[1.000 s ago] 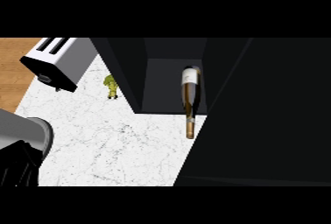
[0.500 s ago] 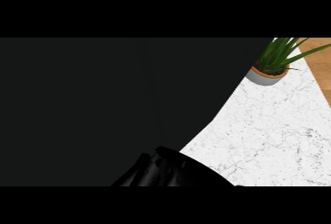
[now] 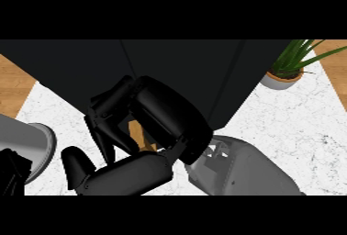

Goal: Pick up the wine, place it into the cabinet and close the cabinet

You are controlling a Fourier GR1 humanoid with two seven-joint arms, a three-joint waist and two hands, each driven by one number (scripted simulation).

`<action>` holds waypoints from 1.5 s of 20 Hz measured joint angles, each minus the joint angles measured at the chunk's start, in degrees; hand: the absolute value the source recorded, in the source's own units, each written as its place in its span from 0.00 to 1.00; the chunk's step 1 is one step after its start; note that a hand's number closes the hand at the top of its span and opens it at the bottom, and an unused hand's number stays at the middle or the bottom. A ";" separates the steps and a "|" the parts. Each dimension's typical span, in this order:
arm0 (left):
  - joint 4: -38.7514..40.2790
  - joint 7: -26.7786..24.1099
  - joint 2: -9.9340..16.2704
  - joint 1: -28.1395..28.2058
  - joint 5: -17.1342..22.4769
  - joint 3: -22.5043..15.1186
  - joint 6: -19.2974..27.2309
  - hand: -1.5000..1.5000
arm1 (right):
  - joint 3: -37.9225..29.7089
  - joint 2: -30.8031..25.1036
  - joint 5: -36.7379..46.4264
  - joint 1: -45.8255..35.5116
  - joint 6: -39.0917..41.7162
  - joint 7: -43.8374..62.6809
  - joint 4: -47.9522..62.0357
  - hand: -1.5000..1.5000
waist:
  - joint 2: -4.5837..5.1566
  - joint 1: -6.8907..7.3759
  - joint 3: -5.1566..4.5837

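At the far left, a strip of wooden floor [image 3: 13,92] borders the white marble counter [image 3: 291,133]. The left grey forearm [image 3: 30,144] enters at the lower left edge. Only a small black part of the left hand [image 3: 12,176] shows below it, cut by the edge of the view; whether this hand is spread or closed cannot be determined.

The right hand [image 3: 163,114] occupies the centre of the view. It lies over the counter, and its upper part overlaps the front lower edge of the black cabinet [image 3: 183,64]. The hand appears as a mass of overlapping black parts, so its state, spread, pressed together or pinching, cannot be determined. A small brown patch [image 3: 139,132] shows within the hand's outline; it cannot be identified.

The cabinet spans the top of the view. The wine shows nowhere as a recognisable item, so its location cannot be stated.

The right grey forearm [image 3: 237,172] runs from the hand to the lower edge. At the upper right, a potted plant [image 3: 281,79] stands on the counter, just beside the cabinet.
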 measured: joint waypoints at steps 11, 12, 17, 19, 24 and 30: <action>0.73 1.76 -2.15 -0.85 -1.76 2.89 -2.60 1.00 | -5.31 0.02 -3.95 -2.59 3.26 -7.19 15.78 1.00 | -0.04 -0.38 0.01; 0.14 2.51 -2.30 -0.98 -1.61 3.05 -2.46 1.00 | -5.61 0.04 -3.77 -2.67 4.02 -8.16 17.46 1.00 | -0.10 -0.37 0.02; 0.84 2.93 -3.43 -1.76 -2.78 3.50 -3.09 1.00 | -7.81 0.04 -3.31 -3.27 7.95 -9.60 21.41 1.00 | -0.74 -0.19 -0.27; -0.52 4.21 -3.42 -2.03 -2.45 3.72 -2.55 1.00 | -8.42 -0.11 -3.28 -3.30 10.19 -10.97 22.77 1.00 | -1.09 0.07 -0.39; 0.61 4.01 -4.02 -2.58 -3.42 3.47 -2.92 1.00 | -9.33 -0.78 -3.40 -4.12 15.03 -13.27 25.98 1.00 | -1.66 0.55 -0.62; 0.46 4.04 -4.60 -2.99 -4.04 3.16 -2.89 1.00 | -9.82 -1.91 -3.37 -5.04 19.74 -15.23 28.59 1.00 | -1.95 1.17 -0.95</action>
